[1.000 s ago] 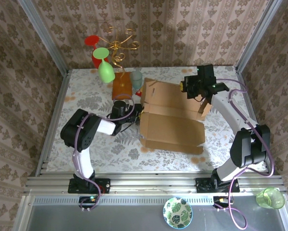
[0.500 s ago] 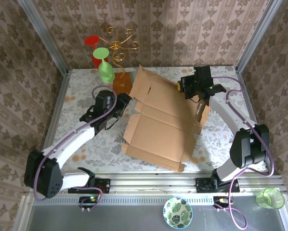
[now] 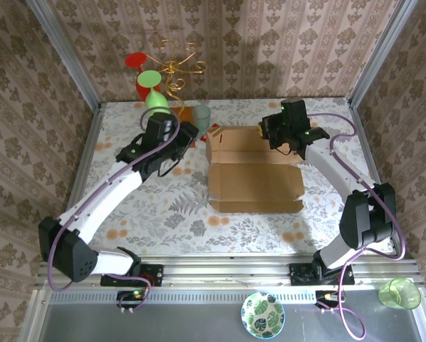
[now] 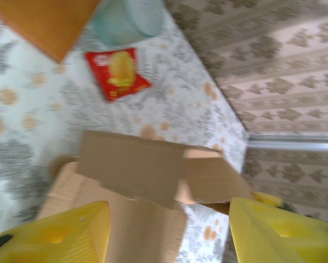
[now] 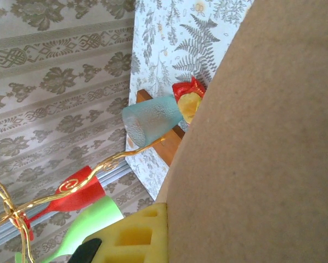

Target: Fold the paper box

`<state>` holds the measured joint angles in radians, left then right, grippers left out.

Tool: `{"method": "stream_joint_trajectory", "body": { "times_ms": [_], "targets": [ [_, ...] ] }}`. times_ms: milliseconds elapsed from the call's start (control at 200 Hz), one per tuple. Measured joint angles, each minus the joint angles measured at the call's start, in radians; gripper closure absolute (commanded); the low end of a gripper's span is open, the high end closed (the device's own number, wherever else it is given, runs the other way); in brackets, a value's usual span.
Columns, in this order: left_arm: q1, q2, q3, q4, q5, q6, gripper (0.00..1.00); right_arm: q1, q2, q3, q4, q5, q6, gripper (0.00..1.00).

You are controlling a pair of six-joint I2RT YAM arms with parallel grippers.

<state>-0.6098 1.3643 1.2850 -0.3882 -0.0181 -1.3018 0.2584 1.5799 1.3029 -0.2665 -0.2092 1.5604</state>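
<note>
On the left half of the table (image 3: 142,206), your left end effector (image 3: 189,135) hangs with its fingers apart and empty, just beside the far left corner of the paper box (image 3: 256,187). The box lies mid-table, plain brown cardboard, with its base flat, its far wall raised and a narrow strip creased along the near edge. At the far right corner your right end effector (image 3: 271,134) is clamped on the raised flap. Your left arm stretches long and diagonal, and your right arm bends inward.

Colours before you
You have a plain brown cardboard box (image 3: 256,187), a white tabletop (image 3: 172,215) printed with grey ferns and orange blooms, and a red-and-yellow packet (image 4: 118,73).
</note>
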Motion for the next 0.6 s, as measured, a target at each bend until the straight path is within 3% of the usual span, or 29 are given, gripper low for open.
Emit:
{"method": "stream_joint_trajectory", "body": {
  "times_ms": [300, 600],
  "targets": [
    [-0.169, 0.241, 0.220, 0.112, 0.002, -0.187, 0.34, 0.025, 0.002, -0.028, 0.039, 0.000, 0.003, 1.00],
    [-0.188, 0.363, 0.267, 0.112, -0.010, -0.292, 0.38, 0.026, 0.007, -0.055, 0.068, -0.001, 0.009, 1.00]
  ]
}}
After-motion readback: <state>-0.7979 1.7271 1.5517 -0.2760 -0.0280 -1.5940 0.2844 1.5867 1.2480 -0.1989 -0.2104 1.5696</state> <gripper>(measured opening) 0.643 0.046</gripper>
